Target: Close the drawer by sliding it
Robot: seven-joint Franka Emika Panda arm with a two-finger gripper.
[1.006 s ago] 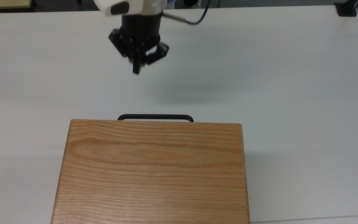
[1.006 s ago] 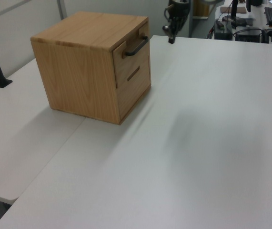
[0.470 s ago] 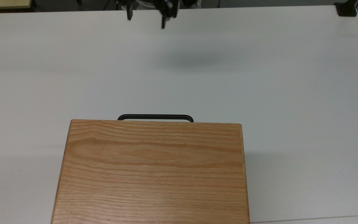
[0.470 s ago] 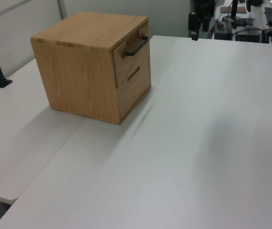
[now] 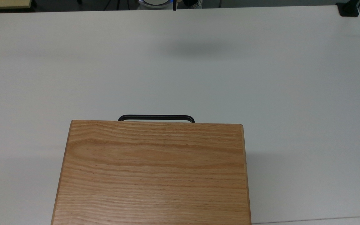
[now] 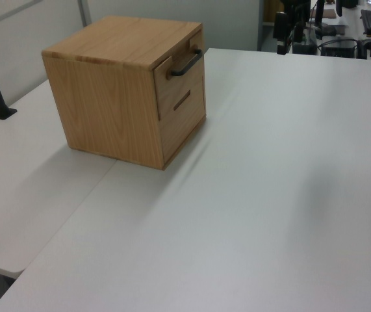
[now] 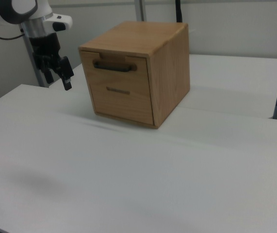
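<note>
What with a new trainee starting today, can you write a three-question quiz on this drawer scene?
1. True or false: the pincer is touching the black handle.
2. Multiple choice: the drawer with that handle is A) pulled far out, B) pushed in, its front about level with the cabinet, C) lying out on the table.
3. Fill in: in the right view, the pincer hangs to the cabinet's ____.

Key: 1 false, it is well apart from the handle; 2 B; 3 left.
</note>
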